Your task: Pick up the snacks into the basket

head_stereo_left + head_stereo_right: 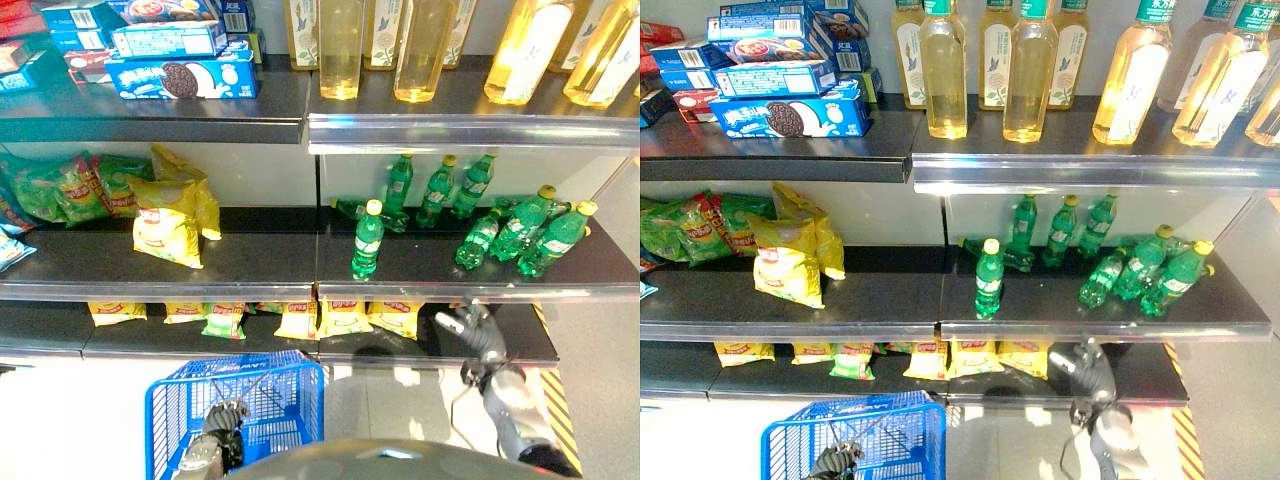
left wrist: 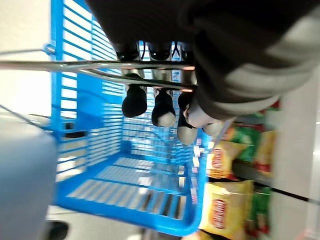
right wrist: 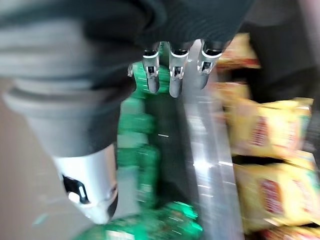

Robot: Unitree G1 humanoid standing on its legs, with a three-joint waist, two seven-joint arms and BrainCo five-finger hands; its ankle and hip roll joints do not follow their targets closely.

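Observation:
A blue wire basket (image 1: 175,405) hangs low at the front, and my left hand (image 1: 225,420) is shut on its metal handle (image 2: 75,65), fingers (image 2: 162,107) curled over the wires. The basket looks empty. Yellow snack bags (image 1: 165,225) and green snack bags (image 1: 60,185) lie on the middle shelf at the left. More yellow bags (image 1: 340,318) sit in a row on the lowest shelf. My right hand (image 1: 478,330) hovers open in front of the lowest shelf at the right, holding nothing; its fingers (image 3: 172,70) point toward the shelf edge, with yellow bags (image 3: 272,130) beside it.
Green soda bottles (image 1: 368,240) stand and lie on the middle shelf at the right. Tall yellow-liquid bottles (image 1: 340,50) and blue cookie boxes (image 1: 180,75) fill the top shelf. Metal shelf edges (image 1: 470,130) jut forward. Yellow-black floor tape (image 1: 560,420) runs at the right.

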